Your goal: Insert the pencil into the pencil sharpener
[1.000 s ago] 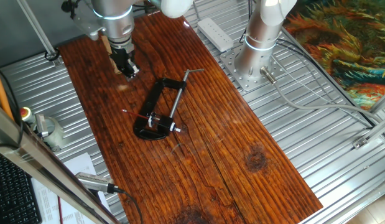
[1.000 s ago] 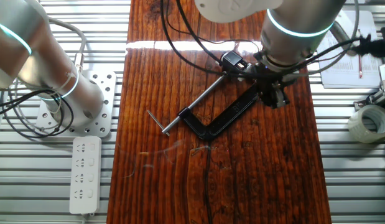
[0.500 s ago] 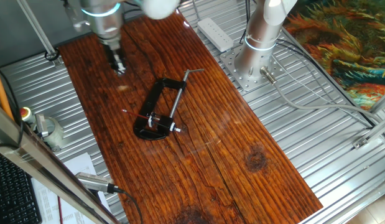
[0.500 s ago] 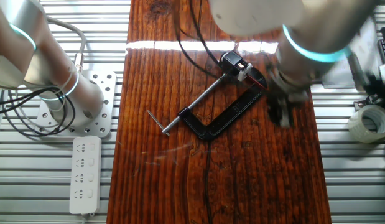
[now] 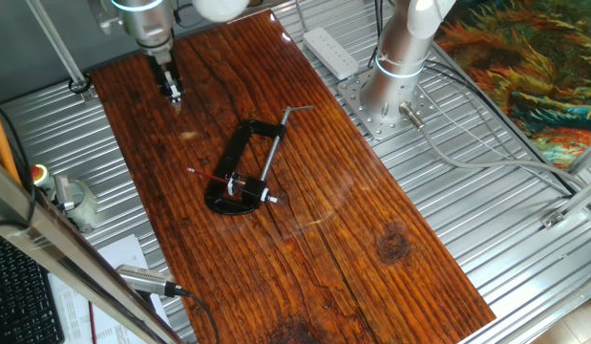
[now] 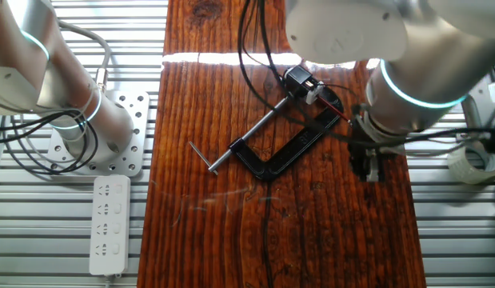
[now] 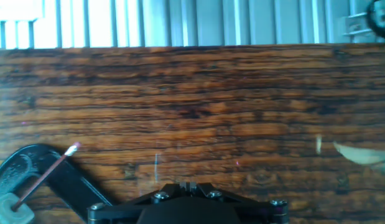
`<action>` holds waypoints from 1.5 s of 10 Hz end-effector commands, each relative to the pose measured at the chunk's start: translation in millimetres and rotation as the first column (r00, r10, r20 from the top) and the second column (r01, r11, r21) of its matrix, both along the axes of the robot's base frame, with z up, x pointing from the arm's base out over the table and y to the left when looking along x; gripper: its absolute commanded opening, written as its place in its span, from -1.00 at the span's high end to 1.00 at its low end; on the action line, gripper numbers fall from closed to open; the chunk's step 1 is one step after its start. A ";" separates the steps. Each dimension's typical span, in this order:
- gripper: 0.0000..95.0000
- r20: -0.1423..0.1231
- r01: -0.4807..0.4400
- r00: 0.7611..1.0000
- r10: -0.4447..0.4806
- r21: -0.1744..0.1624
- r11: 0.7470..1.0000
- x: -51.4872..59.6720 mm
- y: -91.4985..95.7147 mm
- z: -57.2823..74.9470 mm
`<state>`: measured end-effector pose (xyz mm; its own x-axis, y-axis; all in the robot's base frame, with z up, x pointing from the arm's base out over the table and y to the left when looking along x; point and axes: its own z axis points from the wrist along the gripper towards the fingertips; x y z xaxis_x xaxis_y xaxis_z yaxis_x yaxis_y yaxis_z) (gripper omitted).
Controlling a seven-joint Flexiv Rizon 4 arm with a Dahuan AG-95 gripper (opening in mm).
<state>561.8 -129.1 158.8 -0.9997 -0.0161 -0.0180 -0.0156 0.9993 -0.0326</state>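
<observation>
The pencil [image 6: 333,106] is a thin dark-red stick lying slanted over the black C-clamp [image 6: 289,149]. One end meets the pencil sharpener [image 6: 297,79], a tiny dark block with silvery glints at the clamp's screw end. In the hand view the pencil [image 7: 46,174] runs from the lower left edge up to a pale tip, across the clamp [image 7: 74,186]. My gripper [image 6: 369,166] hangs over bare wood beside the clamp, apart from the pencil. Its fingertips [image 7: 188,185] are together and hold nothing. It also shows in both fixed views [image 5: 171,91], beyond the clamp [image 5: 236,153] in one and to its right in the other.
A second arm's base [image 5: 395,67] stands off the board's edge with a white power strip [image 6: 109,224] near it. A tape roll [image 6: 475,156] and papers lie on the metal table on the gripper's side. The wooden board [image 5: 324,248] extends well past the clamp.
My gripper has moved away from the clamp and the pencil's free end, toward the board's edge. The pencil, sharpener and clamp have stayed in place.
</observation>
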 end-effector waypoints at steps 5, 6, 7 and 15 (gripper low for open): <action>1.00 -0.014 0.013 1.000 -0.013 0.019 1.000 2.5 7.0 -1.6; 1.00 -0.010 0.012 1.000 -0.012 0.017 1.000 2.5 7.0 -1.5; 1.00 -0.006 0.014 1.000 -0.014 0.011 1.000 2.5 7.0 -1.6; 1.00 0.007 -0.012 1.000 0.012 -0.012 1.000 2.3 6.8 -1.7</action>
